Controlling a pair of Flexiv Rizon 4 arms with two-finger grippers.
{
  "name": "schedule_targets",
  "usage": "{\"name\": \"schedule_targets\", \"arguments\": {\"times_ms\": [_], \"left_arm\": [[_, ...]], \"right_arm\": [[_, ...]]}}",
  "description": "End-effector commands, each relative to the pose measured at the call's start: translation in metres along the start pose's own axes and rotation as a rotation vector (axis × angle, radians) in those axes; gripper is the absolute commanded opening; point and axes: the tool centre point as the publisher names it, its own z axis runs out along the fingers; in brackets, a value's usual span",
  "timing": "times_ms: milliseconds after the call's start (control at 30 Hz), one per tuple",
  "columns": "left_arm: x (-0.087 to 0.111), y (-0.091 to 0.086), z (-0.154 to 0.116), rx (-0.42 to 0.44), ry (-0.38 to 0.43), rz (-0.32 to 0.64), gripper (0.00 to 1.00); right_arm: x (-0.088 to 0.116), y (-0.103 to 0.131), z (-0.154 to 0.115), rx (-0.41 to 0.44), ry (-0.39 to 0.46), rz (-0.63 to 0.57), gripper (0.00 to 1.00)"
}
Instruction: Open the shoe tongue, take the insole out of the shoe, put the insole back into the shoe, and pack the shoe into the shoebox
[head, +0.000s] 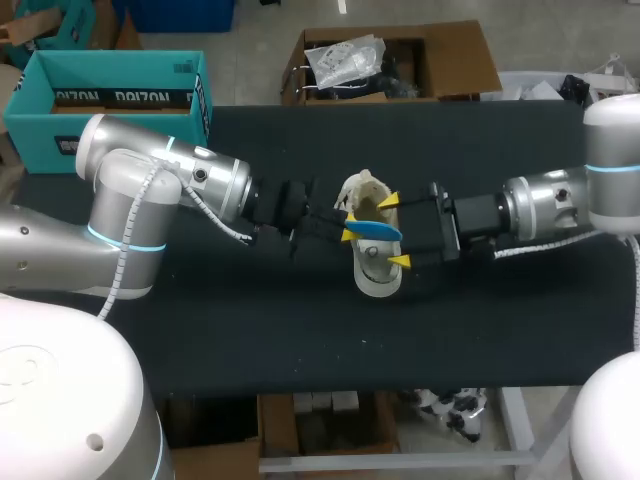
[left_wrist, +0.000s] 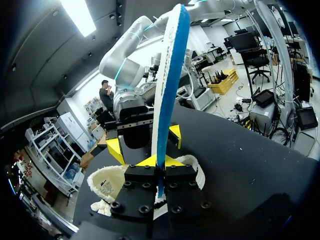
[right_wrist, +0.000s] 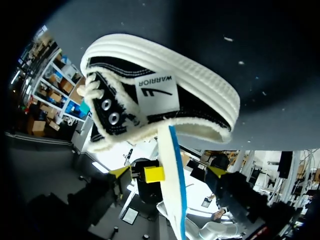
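Clamped in left tool (left_wrist: 161, 162): blue-and-white foam insole (left_wrist: 169, 75), standing edge-on ahead of it, over black-and-white canvas shoe (head: 378, 278). Right tool (head: 393, 231) spread, around insole. Risk: insole buckling, jamming on entry, dragging shoe.

Table (head: 300, 330): wide, with a matte black top that ran across the head view from side to side.
Table frame (head: 517, 420): pale metal leg and rail under the near edge.
Surface: small pale specks showed in the right wrist view.
Light: soft and even on the black top.

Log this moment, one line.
left claw shut on insole | insole end at shoe opening | right claw open around insole
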Motion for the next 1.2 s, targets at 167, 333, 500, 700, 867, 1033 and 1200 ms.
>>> {"name": "schedule_targets", "arguments": {"times_ms": [167,333,500,700,867,1033,1200], "left_arm": [[0.000,0.001,0.001,0.004,-0.002,0.000,0.00],[0.000,0.001,0.001,0.004,-0.002,0.000,0.00],[-0.002,0.004,-0.002,-0.018,-0.004,0.047,0.00],[-0.004,0.008,-0.002,-0.006,0.029,0.120,0.00],[-0.008,0.015,0.001,0.004,0.046,0.131,0.00],[-0.016,0.019,0.006,0.007,0.077,0.143,0.00],[-0.024,0.016,0.012,0.012,0.120,0.180,0.00]], "right_arm": [[-0.009,-0.008,-0.006,-0.038,0.045,-0.021,0.96],[-0.011,-0.010,-0.006,-0.079,0.090,-0.029,0.48],[-0.010,-0.010,-0.005,-0.097,0.110,-0.036,0.34],[-0.009,-0.007,0.000,-0.112,0.131,-0.034,0.39],[-0.010,-0.004,0.004,-0.126,0.149,-0.031,0.35],[-0.014,-0.001,0.007,-0.146,0.173,-0.013,0.35],[-0.019,-0.001,0.005,-0.160,0.206,-0.011,0.33]]}}
